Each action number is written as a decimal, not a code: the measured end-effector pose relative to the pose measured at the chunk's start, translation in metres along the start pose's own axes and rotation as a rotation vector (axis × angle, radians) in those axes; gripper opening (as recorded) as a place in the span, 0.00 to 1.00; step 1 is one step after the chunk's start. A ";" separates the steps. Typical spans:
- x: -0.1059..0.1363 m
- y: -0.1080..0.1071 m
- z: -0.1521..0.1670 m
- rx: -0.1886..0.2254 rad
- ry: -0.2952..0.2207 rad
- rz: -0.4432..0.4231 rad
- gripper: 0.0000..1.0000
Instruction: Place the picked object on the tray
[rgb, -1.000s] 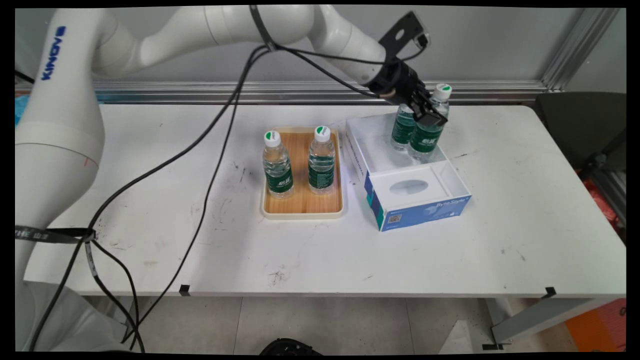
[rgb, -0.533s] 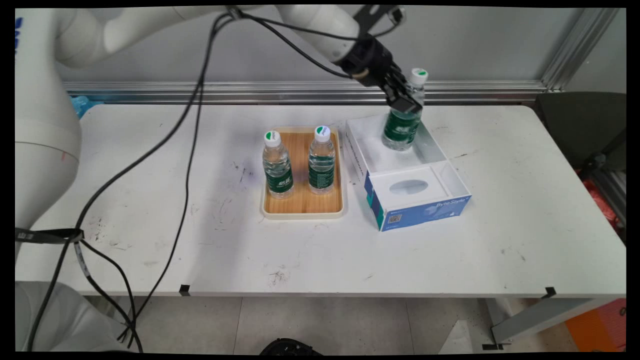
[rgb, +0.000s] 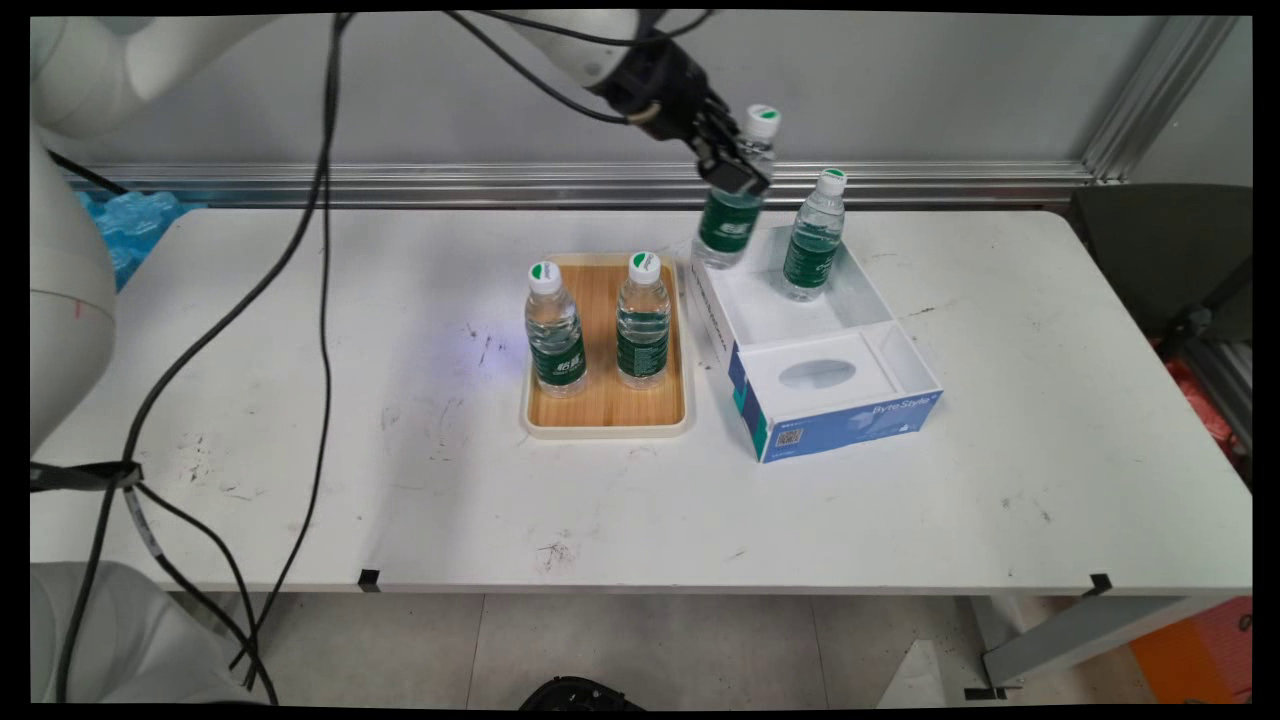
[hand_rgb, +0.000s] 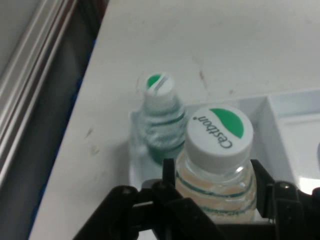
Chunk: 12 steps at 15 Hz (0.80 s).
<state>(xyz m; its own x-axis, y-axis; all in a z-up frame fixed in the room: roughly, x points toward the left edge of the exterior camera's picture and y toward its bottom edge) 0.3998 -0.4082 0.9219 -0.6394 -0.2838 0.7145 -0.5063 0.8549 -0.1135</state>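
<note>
Main view: the black end effector (rgb: 733, 172) is gripping a green-labelled water bottle (rgb: 730, 210) just below its shoulder, holding it tilted in the air over the far left corner of the open white-and-blue box (rgb: 850, 400). A second bottle (rgb: 813, 240) is standing upright inside the box's far end, near the lifted one but apart from it. To the left, two more bottles (rgb: 556, 335) (rgb: 642, 325) are standing side by side on the wooden tray (rgb: 605, 415), which is lying just beside the box on the white desk (rgb: 300, 400).

Hand view: the fingers (hand_rgb: 167, 172) are pressing on both sides of the held bottle beneath its white cap (hand_rgb: 220, 131), with the boxed bottle visible beyond it. Carrying well here would seem to call for keeping the squeeze firm, since the grasp is high and the bottle is leaning, and for keeping its base clear of the box wall and the standing bottles' caps.
</note>
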 end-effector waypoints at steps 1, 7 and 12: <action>-0.008 -0.004 -0.006 0.008 -0.004 -0.003 0.00; -0.056 -0.025 -0.029 0.030 -0.020 -0.004 0.00; -0.088 -0.032 -0.027 0.009 -0.025 -0.011 0.00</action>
<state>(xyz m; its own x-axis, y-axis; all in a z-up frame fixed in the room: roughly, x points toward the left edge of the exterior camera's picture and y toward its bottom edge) 0.4879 -0.3989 0.8812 -0.6481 -0.3039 0.6983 -0.5183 0.8478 -0.1121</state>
